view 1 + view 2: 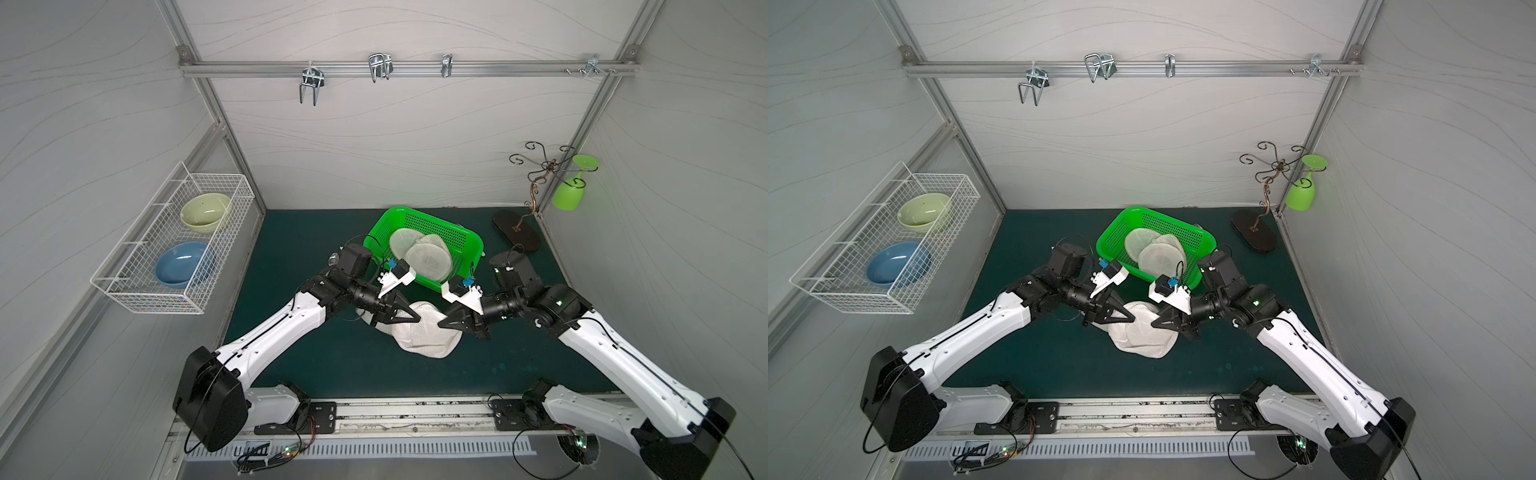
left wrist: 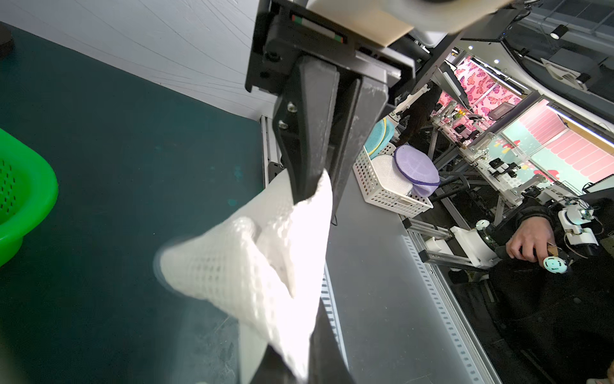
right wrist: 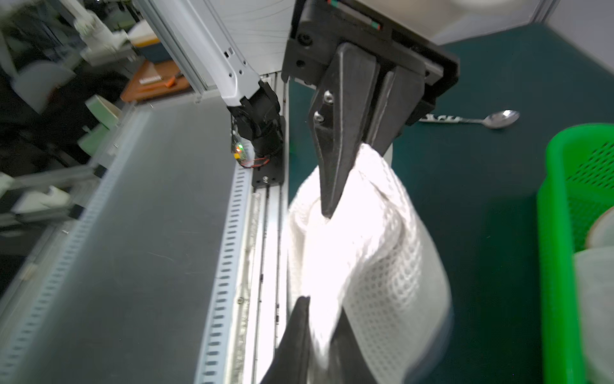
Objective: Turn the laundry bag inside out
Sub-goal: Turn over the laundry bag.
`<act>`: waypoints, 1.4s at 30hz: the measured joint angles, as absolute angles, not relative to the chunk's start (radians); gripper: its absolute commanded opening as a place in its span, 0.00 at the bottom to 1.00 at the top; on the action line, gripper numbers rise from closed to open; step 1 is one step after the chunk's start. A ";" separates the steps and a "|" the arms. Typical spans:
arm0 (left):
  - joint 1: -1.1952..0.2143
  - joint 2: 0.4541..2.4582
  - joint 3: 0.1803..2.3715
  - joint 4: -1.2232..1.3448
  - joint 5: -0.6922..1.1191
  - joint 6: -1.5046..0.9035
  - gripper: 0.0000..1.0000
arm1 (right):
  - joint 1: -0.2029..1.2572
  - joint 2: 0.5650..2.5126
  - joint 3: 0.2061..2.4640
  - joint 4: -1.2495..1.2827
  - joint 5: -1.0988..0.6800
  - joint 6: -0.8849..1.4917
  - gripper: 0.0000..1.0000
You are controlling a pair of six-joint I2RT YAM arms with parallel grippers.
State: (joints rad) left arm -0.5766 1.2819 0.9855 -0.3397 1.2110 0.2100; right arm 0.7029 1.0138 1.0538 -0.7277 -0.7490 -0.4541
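Grippers on both arms clamp the white mesh laundry bag (image 1: 424, 338), which hangs bunched over the middle of the dark green mat (image 1: 311, 365). Whether its lower edge touches the mat cannot be told. The left gripper (image 1: 417, 318) is clenched on one side of the bag and the right gripper (image 1: 442, 323) on the opposite side; both wrist views show mesh pinched between the jaws. Just behind the bag, toward the mat's back edge, a green basket (image 1: 440, 226) holds two round, pale mesh pouches (image 1: 428, 257) that overlap. A white wire rack (image 1: 145, 299) on the left wall holds a pale green bowl (image 1: 205, 210) and a blue bowl (image 1: 183, 264).
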 measured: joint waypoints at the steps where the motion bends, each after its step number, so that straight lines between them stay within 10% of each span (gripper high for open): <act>1: -0.574 1.282 0.987 -0.342 1.204 0.212 0.31 | 0.703 1.013 1.052 -0.726 -0.758 -0.437 0.00; 10: -0.440 1.173 0.957 -0.211 1.036 0.113 0.70 | 0.609 0.957 0.991 -0.627 -0.829 -0.205 0.00; 23: -0.403 0.897 0.825 -0.033 0.768 -0.005 0.70 | 0.530 0.995 1.059 -0.458 -0.719 0.345 0.00; 42: -0.768 0.776 0.521 0.196 0.194 0.357 0.74 | 0.529 1.040 1.214 -0.393 -0.390 0.957 0.00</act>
